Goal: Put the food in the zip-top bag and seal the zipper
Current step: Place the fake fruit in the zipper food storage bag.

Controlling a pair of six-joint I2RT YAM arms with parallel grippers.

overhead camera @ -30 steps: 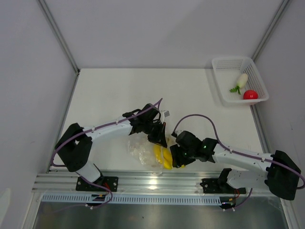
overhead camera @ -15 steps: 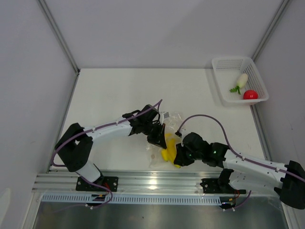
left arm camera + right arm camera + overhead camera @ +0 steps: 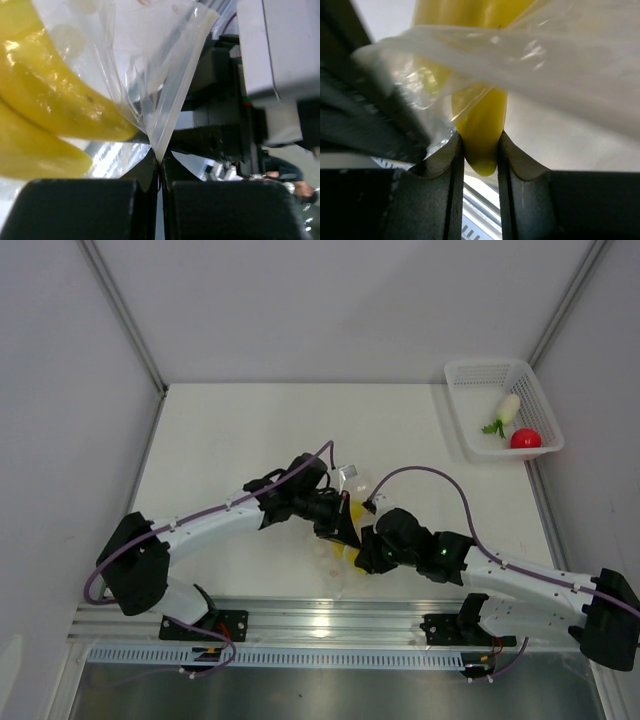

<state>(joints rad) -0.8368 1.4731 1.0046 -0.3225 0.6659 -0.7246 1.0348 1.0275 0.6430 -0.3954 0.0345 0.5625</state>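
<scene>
In the top view the left arm reaches from the lower left toward the middle of the table (image 3: 225, 435), where the left gripper (image 3: 341, 528) meets the zip-top bag (image 3: 352, 482). The left wrist view shows its jaws pressed together on a thin pinch of the clear film (image 3: 159, 100), with the yellow banana bunch (image 3: 47, 107) behind the plastic at the left of that frame. Just right of centre in the top view, the right gripper (image 3: 367, 552) sits against the bag from the other side. Its wrist view shows the fingers (image 3: 452, 165) clamped on the lower tip of the banana bunch, with crinkled film draped across the fruit above. The zipper cannot be made out. At the upper right, the white mesh basket (image 3: 468, 373) holds the white radish (image 3: 508, 407) and, below it, the round red fruit (image 3: 526, 438).
</scene>
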